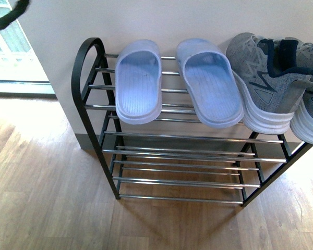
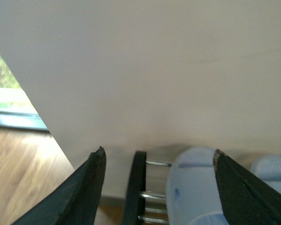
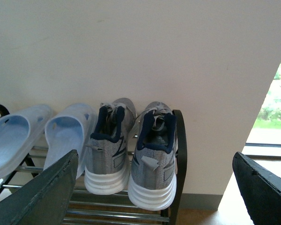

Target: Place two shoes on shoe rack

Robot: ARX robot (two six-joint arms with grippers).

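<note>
Two shoes (image 3: 131, 154): being seen side by side on the rack (image 1: 88, 67) top shelf, right end, beside slippers (image 1: 172, 80). Judged light, knit uppers soft, soles stiff; heel collar being judged best hold. Left claw (image 2: 157, 164) and right claw (image 3: 154, 187): being held apart, empty

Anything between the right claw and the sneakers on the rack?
Nothing visible. In the right wrist view the open right claw looks straight at the heels of the two sneakers, side by side on the shoe rack; the blue slippers sit beside them.
</note>
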